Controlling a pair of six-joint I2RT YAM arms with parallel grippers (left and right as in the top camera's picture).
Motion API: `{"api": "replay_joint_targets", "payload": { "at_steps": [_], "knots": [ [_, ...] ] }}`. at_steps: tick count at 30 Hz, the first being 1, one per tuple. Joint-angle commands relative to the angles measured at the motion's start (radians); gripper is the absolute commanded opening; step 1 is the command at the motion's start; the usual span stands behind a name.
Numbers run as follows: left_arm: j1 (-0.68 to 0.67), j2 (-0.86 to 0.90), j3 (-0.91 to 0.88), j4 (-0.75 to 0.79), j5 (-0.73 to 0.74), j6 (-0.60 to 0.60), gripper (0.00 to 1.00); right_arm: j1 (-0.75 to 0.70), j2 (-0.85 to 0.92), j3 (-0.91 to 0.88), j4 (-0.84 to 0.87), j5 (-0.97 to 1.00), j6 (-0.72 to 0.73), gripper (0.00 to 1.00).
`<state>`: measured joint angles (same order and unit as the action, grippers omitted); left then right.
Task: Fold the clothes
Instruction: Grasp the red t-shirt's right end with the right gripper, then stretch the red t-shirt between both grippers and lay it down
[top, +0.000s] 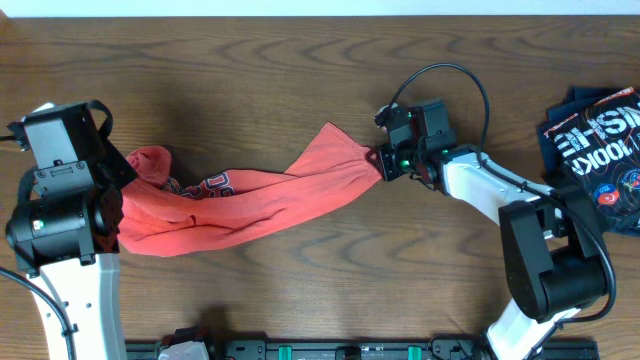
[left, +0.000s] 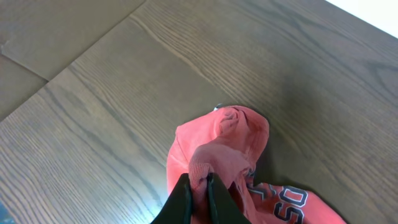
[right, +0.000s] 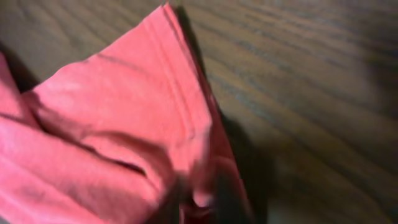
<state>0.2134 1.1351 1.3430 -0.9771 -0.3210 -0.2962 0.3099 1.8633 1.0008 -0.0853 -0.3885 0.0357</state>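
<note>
My left gripper (left: 198, 194) and right gripper (top: 381, 162) pinch the red shirt (top: 250, 200). If I tug hard, the right one's small bite could slip.

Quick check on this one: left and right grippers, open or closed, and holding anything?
Left gripper: closed, pinching a bunched fold of the red-orange T-shirt.
Right gripper: closed on the shirt's opposite end.

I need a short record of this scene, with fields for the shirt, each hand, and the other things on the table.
shirt: red-orange T-shirt, bunched, stretched along the table between both hands
left hand: shut on one end of the shirt
right hand: shut on the opposite edge
other: dark navy garments, at the right arm's side, apart from the shirt
folding: not yet done
</note>
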Motion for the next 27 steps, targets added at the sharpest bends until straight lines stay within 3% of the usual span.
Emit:
{"api": "replay_joint_targets", "payload": {
  "at_steps": [1, 8, 14, 18, 23, 27],
  "knots": [
    [0.005, -0.001, -0.005, 0.025, -0.01, -0.017, 0.06, -0.019, -0.032, 0.04, -0.01, 0.071, 0.047, 0.01],
    [0.005, 0.001, -0.005, 0.189, 0.009, -0.02, 0.06, -0.117, -0.193, 0.235, -0.189, 0.223, 0.046, 0.01],
    [0.005, 0.06, -0.005, 0.74, 0.233, -0.019, 0.06, -0.253, -0.228, 0.559, -0.209, 0.313, 0.046, 0.01],
    [0.005, 0.087, 0.01, 0.961, 0.291, -0.026, 0.05, -0.321, -0.228, 0.743, -0.287, 0.314, 0.045, 0.01],
    [0.005, 0.069, 0.055, 0.896, 0.418, -0.04, 0.06, -0.365, -0.23, 0.895, -0.499, 0.314, -0.001, 0.01],
    [0.005, 0.011, 0.055, 0.612, 0.57, -0.039, 0.06, -0.365, -0.23, 0.921, -0.815, 0.345, -0.025, 0.01]
  ]
}}
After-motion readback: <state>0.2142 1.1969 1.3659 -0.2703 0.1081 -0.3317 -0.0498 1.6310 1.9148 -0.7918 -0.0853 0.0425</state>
